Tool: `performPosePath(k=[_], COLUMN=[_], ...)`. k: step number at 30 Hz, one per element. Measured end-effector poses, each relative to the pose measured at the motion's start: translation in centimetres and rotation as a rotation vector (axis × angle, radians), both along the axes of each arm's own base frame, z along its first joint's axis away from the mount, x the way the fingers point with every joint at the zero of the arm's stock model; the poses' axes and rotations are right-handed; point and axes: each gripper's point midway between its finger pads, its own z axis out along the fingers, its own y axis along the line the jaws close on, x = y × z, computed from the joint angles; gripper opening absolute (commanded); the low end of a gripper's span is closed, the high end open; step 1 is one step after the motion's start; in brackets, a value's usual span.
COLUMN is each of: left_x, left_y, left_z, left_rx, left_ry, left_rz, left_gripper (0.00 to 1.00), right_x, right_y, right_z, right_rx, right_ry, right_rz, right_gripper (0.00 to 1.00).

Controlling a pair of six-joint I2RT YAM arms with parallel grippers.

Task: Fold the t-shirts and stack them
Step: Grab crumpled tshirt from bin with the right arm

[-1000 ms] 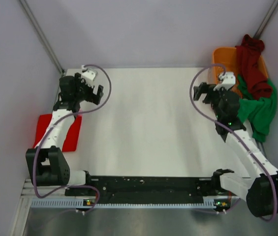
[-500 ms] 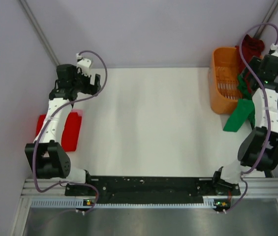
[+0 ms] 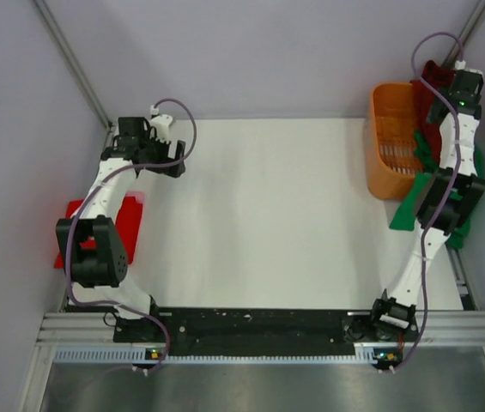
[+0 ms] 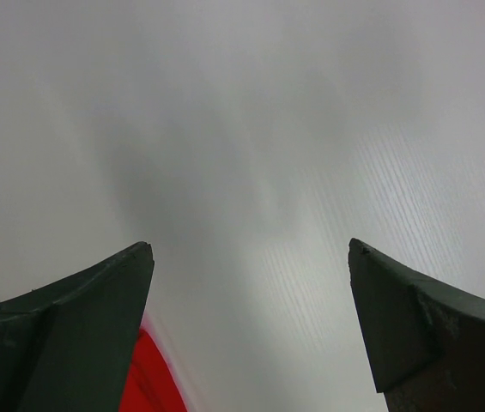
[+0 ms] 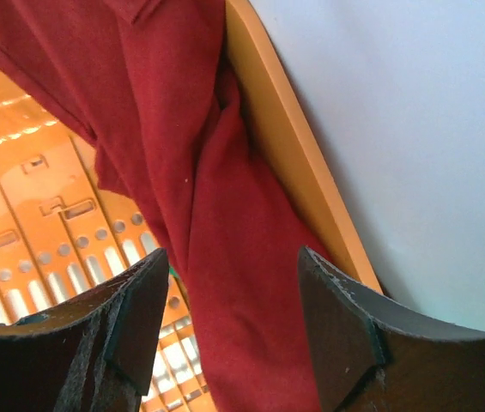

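The dark maroon t-shirt (image 3: 432, 79) hangs over the far right corner of the orange basket (image 3: 386, 163). In the right wrist view the maroon cloth (image 5: 216, 197) lies right under my right gripper (image 5: 233, 257), whose jaws are open on either side of it. My right gripper (image 3: 441, 105) reaches high over the basket's back. The green t-shirt (image 3: 412, 206) hangs down the basket's right side onto the table. The brighter red t-shirt (image 3: 127, 228) lies folded at the table's left edge, and a bit shows in the left wrist view (image 4: 152, 378). My left gripper (image 3: 170, 160) (image 4: 251, 249) is open and empty above the white table.
The basket's slotted orange wall (image 5: 36, 240) and its rim (image 5: 285, 137) sit close to my right fingers, with the pale side wall just beyond. The white table (image 3: 259, 215) spans the middle. Grey walls close in on both sides.
My right arm has swung from beside the basket down and back to its far right corner, over the maroon shirt. My left gripper has dropped a little.
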Motion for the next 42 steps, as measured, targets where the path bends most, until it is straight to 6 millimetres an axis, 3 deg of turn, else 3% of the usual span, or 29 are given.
performPosePath(k=[5,7,9,10,15,19,23,24,27,31,34,37,42], left_x=[1.0,1.4,1.3,1.2,1.0,0.9,1.0,1.0,0.9,0.7,0.6,0.5,0.3], left_y=[0.3,0.5,0.7,0.8,1.3,1.4,1.4,1.5,1.6,1.9,2.0,2.1,2.1], left_z=[-1.2,-1.7,-2.1,-2.2,-2.5,-2.6,-2.5,-2.5,-2.1,-0.7,0.3,0.9,1.0], left_rx=[0.015,0.027,0.038,0.043,0.067,0.074,0.080,0.082,0.091,0.109,0.118,0.126,0.133], left_ry=[0.050,0.068,0.083,0.090,0.105,0.105,0.104,0.103,0.093,0.056,0.030,0.015,0.015], left_rz=[0.010,0.018,0.024,0.027,0.036,0.036,0.037,0.038,0.039,0.038,0.037,0.037,0.035], left_gripper=[0.99,0.99,0.99,0.99,0.99,0.99,0.99,0.99,0.99,0.99,0.99,0.99,0.99], right_x=[-0.1,-0.5,-0.6,-0.6,-0.4,-0.4,-0.6,-0.7,-0.9,-2.3,-5.2,-9.6,-16.6], right_y=[-0.1,0.0,0.5,0.8,2.1,2.0,2.1,2.3,3.5,6.3,9.2,12.7,16.4], right_z=[-2.2,-3.2,-4.0,-4.3,-4.7,-4.5,-2.1,-1.0,4.9,16.7,25.6,34.3,43.9], right_rx=[-0.033,-0.069,-0.104,-0.119,-0.156,-0.164,-0.174,-0.175,-0.173,-0.191,-0.215,-0.251,-0.344], right_ry=[0.104,0.163,0.210,0.230,0.270,0.271,0.233,0.210,0.080,-0.208,-0.425,-0.658,-0.935], right_rz=[0.002,-0.005,0.000,0.005,0.024,0.024,0.030,0.036,0.078,0.153,0.219,0.309,0.402], right_gripper=[0.53,0.44,0.18,0.00,0.00,0.00,0.00,0.00,0.00,0.00,0.00,0.00,0.00])
